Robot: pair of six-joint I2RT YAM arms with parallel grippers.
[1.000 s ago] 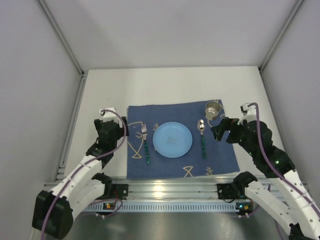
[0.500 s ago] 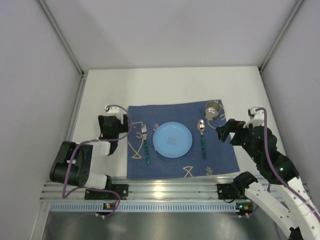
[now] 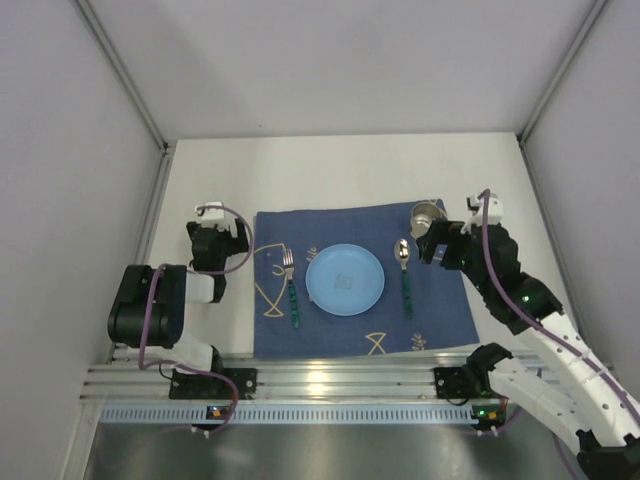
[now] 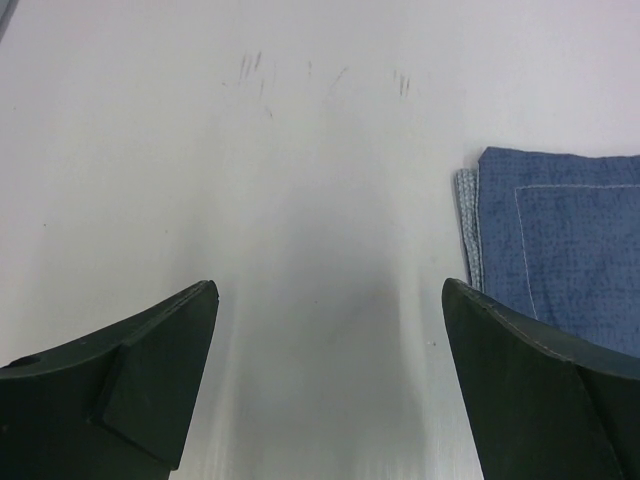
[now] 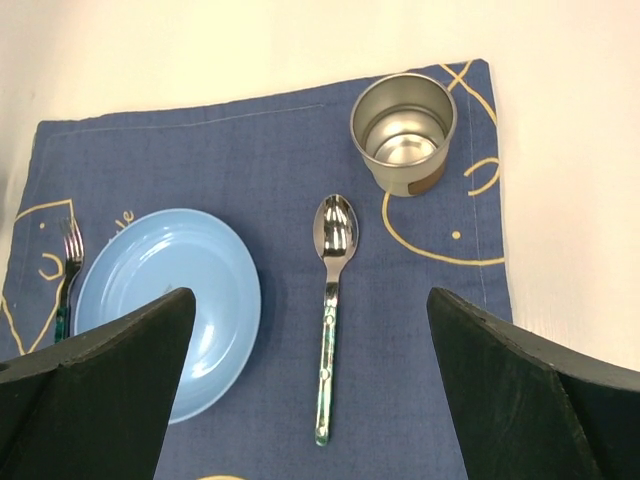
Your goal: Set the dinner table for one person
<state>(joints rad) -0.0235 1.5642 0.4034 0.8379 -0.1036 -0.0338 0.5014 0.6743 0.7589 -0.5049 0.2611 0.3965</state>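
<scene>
On the white dinner table lies a dark blue fish-patterned cloth. On the cloth sit a light blue plate, a fork to its left, a spoon to its right and a metal cup at the far right corner. My left gripper is open over bare table, left of the cloth's far corner. My right gripper is open, hanging above the spoon and holding nothing.
A ribbed aluminium rail runs along the near edge between the arm bases. Grey walls with metal corner posts enclose the table on three sides.
The left arm has folded back towards its base, its gripper staying left of the cloth. The right gripper shifted only a little, staying near the cup and spoon. Tableware has not moved.
</scene>
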